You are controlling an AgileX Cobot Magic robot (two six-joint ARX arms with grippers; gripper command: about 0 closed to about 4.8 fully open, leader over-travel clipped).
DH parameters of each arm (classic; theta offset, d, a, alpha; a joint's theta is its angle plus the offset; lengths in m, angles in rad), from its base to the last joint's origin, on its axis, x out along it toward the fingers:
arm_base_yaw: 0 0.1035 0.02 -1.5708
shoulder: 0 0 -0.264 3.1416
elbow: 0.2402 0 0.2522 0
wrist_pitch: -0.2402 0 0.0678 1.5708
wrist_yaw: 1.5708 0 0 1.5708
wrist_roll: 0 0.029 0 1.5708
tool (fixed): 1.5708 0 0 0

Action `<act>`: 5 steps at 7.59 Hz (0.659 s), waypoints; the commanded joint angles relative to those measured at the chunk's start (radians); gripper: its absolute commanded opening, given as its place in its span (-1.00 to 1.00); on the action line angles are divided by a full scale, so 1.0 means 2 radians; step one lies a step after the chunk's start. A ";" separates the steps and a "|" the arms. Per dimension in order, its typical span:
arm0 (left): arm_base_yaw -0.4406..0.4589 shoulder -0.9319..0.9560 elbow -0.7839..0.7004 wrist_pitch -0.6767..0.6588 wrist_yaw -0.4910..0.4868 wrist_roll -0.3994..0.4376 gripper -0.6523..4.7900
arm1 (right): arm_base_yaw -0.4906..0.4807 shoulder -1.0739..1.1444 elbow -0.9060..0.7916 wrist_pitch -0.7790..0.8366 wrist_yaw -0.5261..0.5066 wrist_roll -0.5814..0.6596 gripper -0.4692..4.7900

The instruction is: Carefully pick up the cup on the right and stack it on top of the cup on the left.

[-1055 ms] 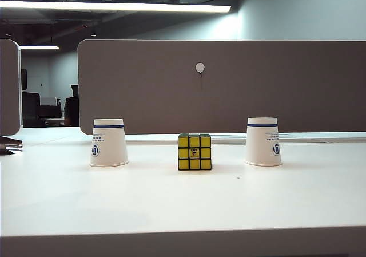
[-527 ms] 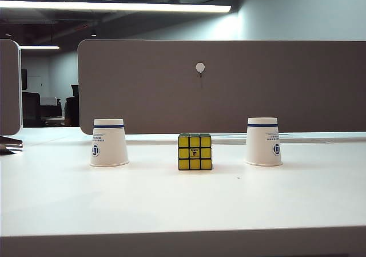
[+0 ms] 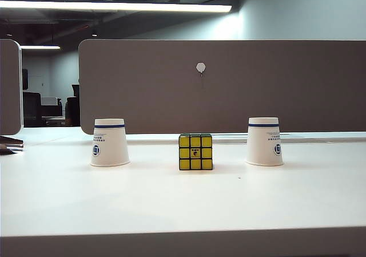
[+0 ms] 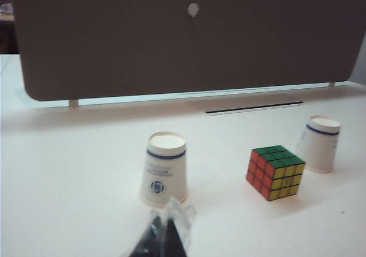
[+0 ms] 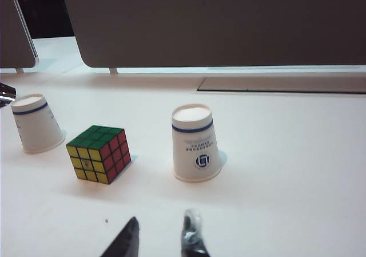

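Note:
Two white paper cups with a blue band stand upside down on the white table. The cup on the left [image 3: 109, 143] [image 4: 164, 169] [image 5: 36, 123] and the cup on the right [image 3: 264, 142] [image 5: 195, 143] [image 4: 319, 144] are apart, with a Rubik's cube [image 3: 195, 151] between them. My left gripper [image 4: 166, 217] is shut and empty, its tips still well away from the left cup. My right gripper [image 5: 163, 222] is open and empty, still well away from the right cup. Neither gripper shows in the exterior view.
A grey partition [image 3: 229, 85] runs along the back of the table. The Rubik's cube [image 4: 275, 172] [image 5: 99, 153] lies on the line between the two cups. A dark object [image 3: 8, 145] pokes in at the table's far left edge.
In the exterior view the cups and cube have kept their places and no arm has come into sight.

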 commanded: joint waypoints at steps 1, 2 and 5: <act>-0.001 0.000 0.001 0.023 0.027 -0.009 -0.78 | 0.000 -0.001 -0.001 0.038 -0.002 0.002 -0.36; -0.001 0.000 0.001 0.023 0.027 -0.010 -0.76 | 0.000 -0.001 -0.001 0.041 -0.002 0.002 -0.35; -0.035 0.000 0.001 0.024 0.051 -0.009 -0.67 | 0.042 0.145 -0.001 0.186 0.015 -0.014 -0.25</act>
